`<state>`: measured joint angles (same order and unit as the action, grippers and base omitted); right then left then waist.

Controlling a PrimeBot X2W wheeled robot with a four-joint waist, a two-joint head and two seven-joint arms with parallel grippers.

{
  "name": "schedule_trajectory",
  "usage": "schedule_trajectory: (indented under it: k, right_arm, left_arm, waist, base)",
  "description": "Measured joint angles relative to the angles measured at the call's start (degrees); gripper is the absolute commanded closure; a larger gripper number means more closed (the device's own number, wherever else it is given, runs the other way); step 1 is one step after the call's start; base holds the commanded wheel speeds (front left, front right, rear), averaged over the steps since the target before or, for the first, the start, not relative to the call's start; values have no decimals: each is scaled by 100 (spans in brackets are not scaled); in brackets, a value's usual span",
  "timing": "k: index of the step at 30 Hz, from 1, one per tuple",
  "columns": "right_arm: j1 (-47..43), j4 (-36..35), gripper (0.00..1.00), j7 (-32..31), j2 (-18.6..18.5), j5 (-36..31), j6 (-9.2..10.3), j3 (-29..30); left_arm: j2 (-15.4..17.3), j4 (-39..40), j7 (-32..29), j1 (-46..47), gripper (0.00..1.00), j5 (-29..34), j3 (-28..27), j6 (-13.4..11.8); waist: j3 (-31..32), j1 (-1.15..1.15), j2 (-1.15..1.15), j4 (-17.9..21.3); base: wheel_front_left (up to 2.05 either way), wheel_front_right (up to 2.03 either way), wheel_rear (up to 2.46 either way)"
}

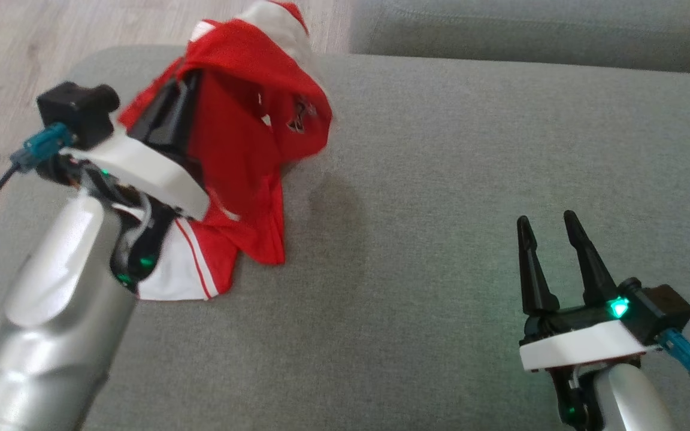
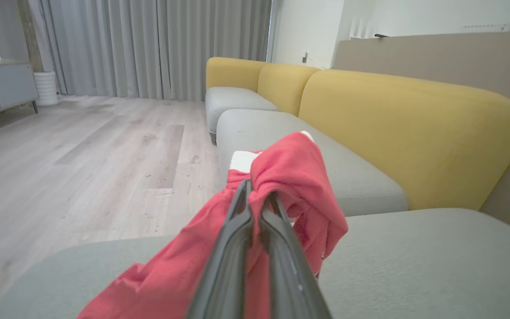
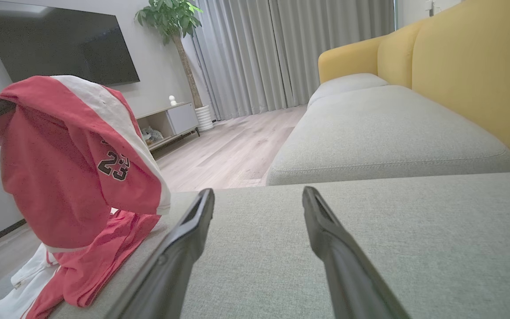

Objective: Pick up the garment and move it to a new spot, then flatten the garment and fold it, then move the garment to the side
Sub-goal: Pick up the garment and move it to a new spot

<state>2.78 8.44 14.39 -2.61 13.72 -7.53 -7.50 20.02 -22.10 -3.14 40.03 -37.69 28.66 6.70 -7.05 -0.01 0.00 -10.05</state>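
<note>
A red and white garment (image 1: 243,137) hangs lifted above the grey cushion (image 1: 441,179) at the left, clear of another red and white garment lying on the cushion. My left gripper (image 2: 257,195) is shut on a bunched fold of the garment (image 2: 299,173), and cloth drapes over its fingers. From the right wrist, the garment (image 3: 73,164) hangs at the left with a dark number printed on it. My right gripper (image 1: 548,224) stands open low at the right, apart from the cloth, its fingers (image 3: 193,221) just above the cushion.
A second grey seat cushion (image 1: 536,27) lies beyond the near one, with yellow backrests (image 2: 414,133) behind. Wooden floor (image 2: 82,155) runs off the cushion's left edge. A television, a plant and a low cabinet (image 3: 166,122) stand farther off.
</note>
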Motion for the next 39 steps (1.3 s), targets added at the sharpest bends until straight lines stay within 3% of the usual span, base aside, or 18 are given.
schedule_trajectory:
  k: [6, 11, 15, 24, 25, 26, 27, 28, 33, 39]
  right_arm:
    - [-13, -3, 0, 0, 1, 42, 0, 1]
    - [0, -12, 0, 0, 2, 136, 0, -23]
    - [37, -40, 0, 0, 1, 226, 0, -53]
    - [234, -182, 0, 0, 1, 461, 0, -188]
    - [240, -198, 0, 0, 2, 486, 0, -201]
    - [243, -216, 0, 0, 1, 509, 0, -213]
    - [242, -225, 0, 0, 1, 528, 0, -214]
    - [242, -236, 0, 0, 1, 541, 0, -216]
    - [230, -271, 0, 0, 1, 545, 0, -148]
    - [174, -286, 0, 0, 2, 479, 0, 66]
  left_arm:
    - [-97, 1315, -631, -343, 100, -326, -23, -416]
    - [-301, 1781, -918, -345, 100, -315, 179, -693]
    - [-495, 1701, -1042, -325, 100, 29, 604, -867]
    - [-895, 654, -857, 283, 100, 945, 1337, -903]
    - [-947, 490, -784, 362, 93, 1029, 1412, -900]
    - [-983, 310, -706, 438, 93, 1154, 1492, -877]
    - [-1037, 145, -626, 481, 20, 1199, 1530, -865]
    - [-1098, -24, -611, 503, 0, 1203, 1579, -840]
    - [-1382, -463, -394, 451, 0, 1085, 1762, -571]
    - [-1274, -588, 225, 228, 0, 1026, 1581, -688]
  waist:
    - [100, 1, 0, 142]
    - [76, 1, 0, 400]
    - [41, 1, 0, 801]
    - [-60, 1, 0, 1840]
    - [-73, 1, 0, 1963]
    - [-87, 1, 0, 2090]
    - [-101, 1, 0, 2204]
    - [-114, 1, 0, 2314]
    - [-172, 1, 0, 2649]
    - [-126, 1, 0, 2372]
  base:
    - [0, 0, 0]
    - [0, 0, 0]
    - [0, 0, 0]
    - [0, 0, 0]
    - [0, 0, 0]
    - [0, 0, 0]
    - [0, 0, 0]
    - [0, 0, 0]
    - [0, 0, 0]
    - [0, 0, 0]
